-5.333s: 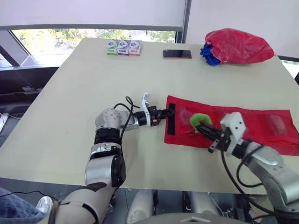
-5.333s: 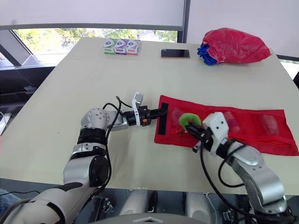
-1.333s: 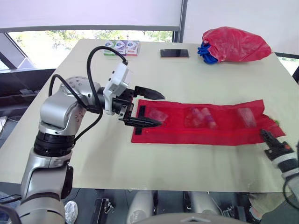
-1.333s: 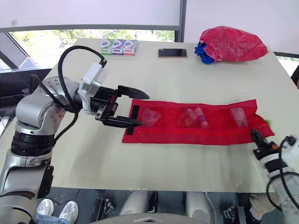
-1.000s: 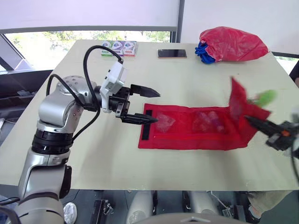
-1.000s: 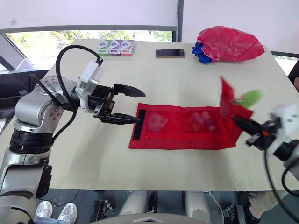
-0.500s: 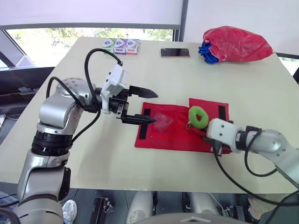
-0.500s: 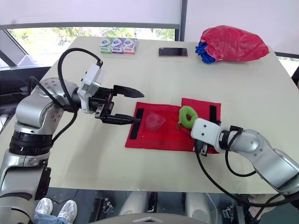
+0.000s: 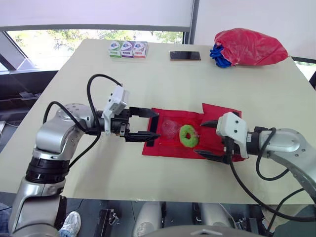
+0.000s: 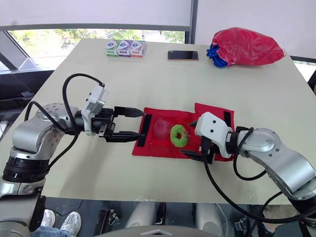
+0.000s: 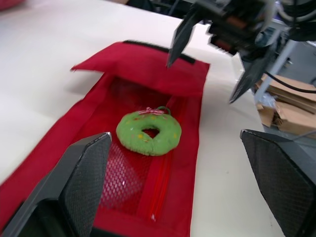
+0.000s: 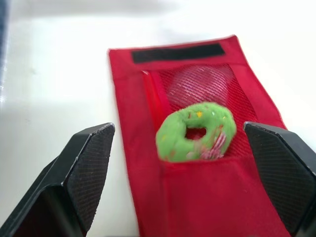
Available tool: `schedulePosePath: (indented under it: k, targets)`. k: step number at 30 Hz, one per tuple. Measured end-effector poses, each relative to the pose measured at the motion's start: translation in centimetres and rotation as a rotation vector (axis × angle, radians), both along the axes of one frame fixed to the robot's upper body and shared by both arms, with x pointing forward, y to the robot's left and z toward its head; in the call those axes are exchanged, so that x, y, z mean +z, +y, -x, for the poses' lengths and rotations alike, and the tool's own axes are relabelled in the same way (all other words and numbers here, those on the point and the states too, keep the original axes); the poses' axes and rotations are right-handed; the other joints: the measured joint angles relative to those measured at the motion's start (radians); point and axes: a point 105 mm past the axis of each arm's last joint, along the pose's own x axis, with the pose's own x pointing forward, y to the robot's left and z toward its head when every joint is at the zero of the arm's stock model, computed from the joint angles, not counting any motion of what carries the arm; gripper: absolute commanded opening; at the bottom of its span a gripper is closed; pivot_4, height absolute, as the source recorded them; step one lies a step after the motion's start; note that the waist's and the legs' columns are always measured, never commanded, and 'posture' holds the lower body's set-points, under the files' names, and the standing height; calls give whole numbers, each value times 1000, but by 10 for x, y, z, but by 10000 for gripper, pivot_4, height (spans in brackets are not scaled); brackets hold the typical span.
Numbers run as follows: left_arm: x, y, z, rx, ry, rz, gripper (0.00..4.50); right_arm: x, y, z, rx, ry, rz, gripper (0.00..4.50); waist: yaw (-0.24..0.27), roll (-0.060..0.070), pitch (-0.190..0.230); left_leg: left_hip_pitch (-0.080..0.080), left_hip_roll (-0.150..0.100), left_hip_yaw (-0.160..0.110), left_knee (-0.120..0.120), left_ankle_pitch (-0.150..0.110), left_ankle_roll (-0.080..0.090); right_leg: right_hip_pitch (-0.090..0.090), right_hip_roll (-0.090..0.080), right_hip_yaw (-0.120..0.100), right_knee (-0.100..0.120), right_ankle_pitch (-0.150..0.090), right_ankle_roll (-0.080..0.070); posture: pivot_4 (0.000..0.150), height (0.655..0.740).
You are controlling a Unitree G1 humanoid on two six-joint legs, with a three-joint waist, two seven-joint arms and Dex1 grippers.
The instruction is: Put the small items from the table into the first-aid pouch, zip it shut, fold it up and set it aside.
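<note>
The red pouch [image 9: 168,145] lies on the table with its right part folded over onto the middle as a flap [image 9: 222,111]. A green ring [image 9: 188,136] on a short cord rests on the mesh just left of the flap. My right gripper [image 9: 202,139] stands open at the flap's left edge, one finger on each side of it, holding nothing. At the pouch's left end my left gripper [image 9: 150,123] is open, its fingers straddling the black strip [image 12: 177,52]. A clear packet [image 12: 200,84] shows through the mesh.
At the table's far edge stand three small boxes [image 9: 128,49], a phone [image 9: 185,56] and a red bag [image 9: 249,47] with something blue [image 9: 219,53] beside it. Bare tabletop [image 9: 89,74] surrounds the pouch.
My right gripper swung the pouch's right end over to the left, then opened. The green ring has dropped further left onto the mesh. My left arm has risen higher, gripper now open.
</note>
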Motion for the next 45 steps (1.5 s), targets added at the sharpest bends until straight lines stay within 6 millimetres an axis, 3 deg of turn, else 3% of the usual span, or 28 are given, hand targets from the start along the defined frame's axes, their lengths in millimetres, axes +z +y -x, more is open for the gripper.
schedulePosePath:
  k: [8,15,18,28,38,41,44,45]
  targets:
    - [-48,15,-14,331,306,89,45000,31,-27,0,-6,-70,-159,44426,2,0,0,2,0,-2,0,0,0,2,0,-1,1,1,1,1500,7400]
    - [-70,23,-27,521,544,173,45000,48,-41,-2,-9,-107,-207,44426,0,-1,0,2,0,-3,0,0,0,2,0,-2,2,1,1,1500,7400]
    - [-65,27,-43,613,672,268,45000,50,-41,-1,-3,-111,-208,44426,2,-1,-1,2,-1,-4,1,0,0,3,0,-3,2,1,1,1500,7400]
    - [-68,18,-36,589,874,311,45000,64,-31,1,36,-131,-221,44426,1,-1,-1,3,-2,-3,0,0,-1,3,-2,-3,2,1,1,1500,7400]
    - [-68,2,-27,504,972,339,45000,56,-23,1,60,-111,-199,44426,7,-1,-1,2,-3,-4,0,3,-4,3,-4,-3,2,1,1,1500,7400]
    - [-66,0,-25,479,985,358,37813,56,-22,1,64,-109,-199,45000,6,-1,-1,2,-3,-5,0,3,-5,3,-4,-4,2,1,1,1500,7400]
    - [-65,2,-25,484,985,367,27467,57,-21,1,69,-114,-200,45000,6,-1,-1,2,-3,-5,0,3,-4,3,-4,-4,2,1,0,1500,7400]
    - [-65,3,-25,486,985,366,21881,57,-20,1,75,-117,-201,45000,6,-1,-1,2,-3,-5,0,3,-5,3,-5,-4,2,1,0,1500,7400]
